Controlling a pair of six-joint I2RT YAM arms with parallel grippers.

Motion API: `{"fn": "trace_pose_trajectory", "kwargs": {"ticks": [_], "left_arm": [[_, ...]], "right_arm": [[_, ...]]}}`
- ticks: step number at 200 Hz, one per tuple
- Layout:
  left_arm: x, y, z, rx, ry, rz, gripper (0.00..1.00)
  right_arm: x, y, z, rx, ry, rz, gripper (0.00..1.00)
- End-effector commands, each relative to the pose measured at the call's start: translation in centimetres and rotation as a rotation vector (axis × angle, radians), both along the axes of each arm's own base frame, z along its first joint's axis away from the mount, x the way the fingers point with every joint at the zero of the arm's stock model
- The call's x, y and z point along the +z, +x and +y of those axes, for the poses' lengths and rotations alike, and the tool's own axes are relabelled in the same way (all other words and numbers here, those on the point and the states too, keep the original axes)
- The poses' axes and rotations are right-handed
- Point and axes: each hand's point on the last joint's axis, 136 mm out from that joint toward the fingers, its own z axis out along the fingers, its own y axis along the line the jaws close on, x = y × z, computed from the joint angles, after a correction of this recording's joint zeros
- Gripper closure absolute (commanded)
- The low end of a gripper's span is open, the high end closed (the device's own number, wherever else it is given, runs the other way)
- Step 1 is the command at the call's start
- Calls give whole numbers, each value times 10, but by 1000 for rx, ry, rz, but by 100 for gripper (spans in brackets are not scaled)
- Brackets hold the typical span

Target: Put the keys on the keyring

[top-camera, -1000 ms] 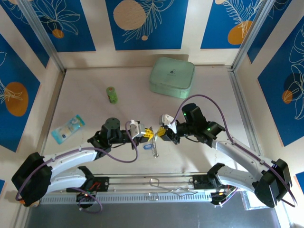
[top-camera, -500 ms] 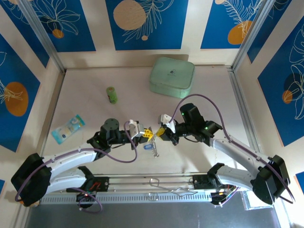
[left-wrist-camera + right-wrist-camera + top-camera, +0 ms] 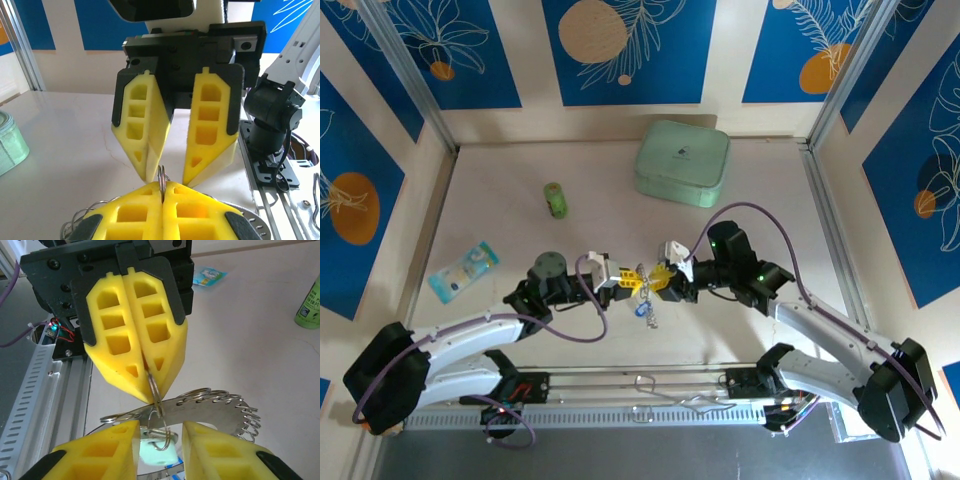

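Left pincer [image 3: 149, 390] clamped on keyring [image 3: 210, 415] loop; right pincer [image 3: 169, 176] parted, gripping nothing.
Held edge-on so I can straddle the blue-headed key [image 3: 157, 452] hanging lower centre.

Top camera sits high at the robot's back, looking down and forward over the whole table [image 3: 520, 170]. Left wrist camera rides tight behind the left gripper [image 3: 162, 192], staring straight at the right gripper [image 3: 169, 176]. Right wrist camera faces the opposite way, just as close. Both share the spot where the fingertips meet, and the keyring [image 3: 215, 410]. From the top it's small, near mid-table.
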Motion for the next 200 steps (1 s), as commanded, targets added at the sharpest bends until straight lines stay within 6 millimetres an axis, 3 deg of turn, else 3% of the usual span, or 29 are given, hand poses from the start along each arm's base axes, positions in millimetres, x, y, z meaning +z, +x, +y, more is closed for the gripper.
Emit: {"fn": "trace_pose_trajectory", "kwargs": {"ticks": [1,76,120,131,137,151,171,200], "left_arm": [[12,-7,-1,-28,-60,-20,100],[17,-8,-1,-35,-86,-15,100],[16,-7,-2,-29,-101,-1,100],[13,-5,-1,-16,-93,-2,83],[10,-3,-1,-2,-81,-2,77],[0,0,1,17,-26,-1,75],[-13,0,0,13,62,0,76],[-16,-4,-2,-24,122,-7,82]], "right_arm": [[-1,-2,3,19,28,23,74],[6,-3,10,45,60,27,84],[12,-5,15,65,84,25,100],[13,-5,14,63,78,26,100],[13,-5,13,61,65,26,100],[9,-4,10,53,17,24,100],[2,-8,6,66,-79,12,100],[-8,-12,3,97,-226,-25,100]]}}
